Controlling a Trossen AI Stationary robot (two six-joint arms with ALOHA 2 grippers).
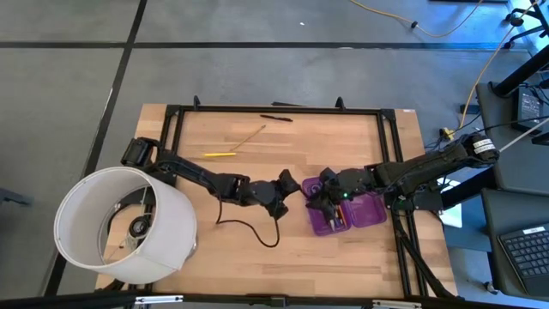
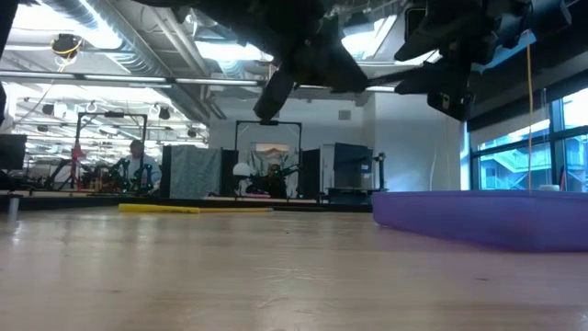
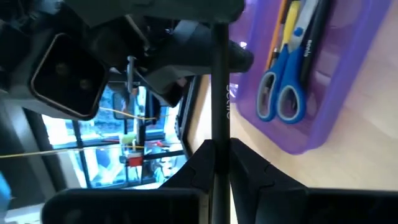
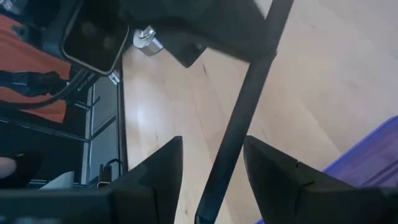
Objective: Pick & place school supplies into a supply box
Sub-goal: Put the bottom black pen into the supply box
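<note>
From above, both arms meet at the middle of the wooden table point(image 1: 257, 257). The left gripper point(image 1: 287, 190) sits just left of the purple supply box point(image 1: 364, 215), and the right gripper point(image 1: 322, 199) hangs over the box's left end. A yellow pencil point(image 1: 220, 154) lies well apart toward the far left, a thinner pencil point(image 1: 250, 136) slants beside it, and a black pen point(image 1: 276, 118) rests near the far rail. A big white lampshade-like cylinder point(image 1: 120, 225) fills the near left corner, and a black cable point(image 1: 249, 230) loops across the boards.

At table height, the box wall point(image 2: 478, 219) stands at right, the yellow pencil point(image 2: 193, 209) lies far back, and both grippers hang dark overhead.

The left wrist camera shows its fingers point(image 3: 249, 174) clenched on a black marker point(image 3: 219, 93) that stands straight out from them; beyond it the box point(image 3: 348, 81) holds blue-handled scissors point(image 3: 283, 93), an orange pencil point(image 3: 277, 34) and a yellow one point(image 3: 291, 25).

The right wrist camera shows its fingers point(image 4: 155, 168) parted either side of the same marker point(image 4: 249, 106), apart from it, with a corner of the box point(image 4: 373, 155) alongside.
</note>
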